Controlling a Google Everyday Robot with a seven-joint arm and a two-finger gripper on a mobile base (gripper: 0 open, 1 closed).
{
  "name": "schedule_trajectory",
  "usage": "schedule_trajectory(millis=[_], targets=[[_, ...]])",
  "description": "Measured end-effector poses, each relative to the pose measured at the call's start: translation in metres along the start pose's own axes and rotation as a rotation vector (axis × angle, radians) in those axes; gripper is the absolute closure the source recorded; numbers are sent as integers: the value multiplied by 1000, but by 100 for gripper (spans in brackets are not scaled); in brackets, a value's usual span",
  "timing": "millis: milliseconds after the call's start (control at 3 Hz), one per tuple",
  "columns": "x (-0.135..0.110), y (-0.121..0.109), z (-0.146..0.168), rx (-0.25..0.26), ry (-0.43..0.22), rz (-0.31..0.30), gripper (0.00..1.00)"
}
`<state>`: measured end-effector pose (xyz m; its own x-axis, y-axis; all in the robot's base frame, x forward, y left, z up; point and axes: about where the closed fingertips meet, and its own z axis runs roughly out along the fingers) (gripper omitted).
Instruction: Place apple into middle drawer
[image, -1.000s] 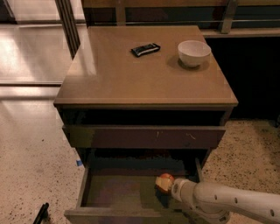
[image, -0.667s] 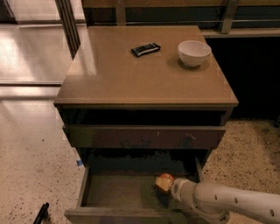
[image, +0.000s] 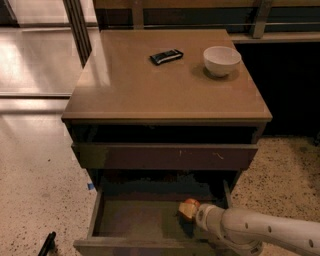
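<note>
One small round red-orange apple (image: 188, 208) is down inside the wide, shallow dark-brown wooden drawer (image: 135, 222), which stands pulled out at the bottom of the cabinet. The apple is at the drawer's right rear, close to the right side wall. The gripper (image: 192, 213) is right there with it, jaws open beside the apple at the end of the smooth white tubular arm (image: 260, 231) that reaches in from the lower right. Whether the fruit touches the drawer floor, I cannot tell. Directly above the open drawer sits the drawer with the flat brown scratched front (image: 165, 156). Up on the tan wooden worktop (image: 140, 95), a round white ceramic bowl (image: 221, 60) stands near the far right corner. A flat black rectangular device (image: 166, 56) lies nearer the middle of the back edge, and the two are apart.
</note>
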<state>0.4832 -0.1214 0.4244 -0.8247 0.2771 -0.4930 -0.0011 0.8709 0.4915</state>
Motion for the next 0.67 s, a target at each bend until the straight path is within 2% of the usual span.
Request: schedule_trajectory(millis=[333,667], targets=[[0,0,0,0,0,0,0],[0,0,0,0,0,0,0]])
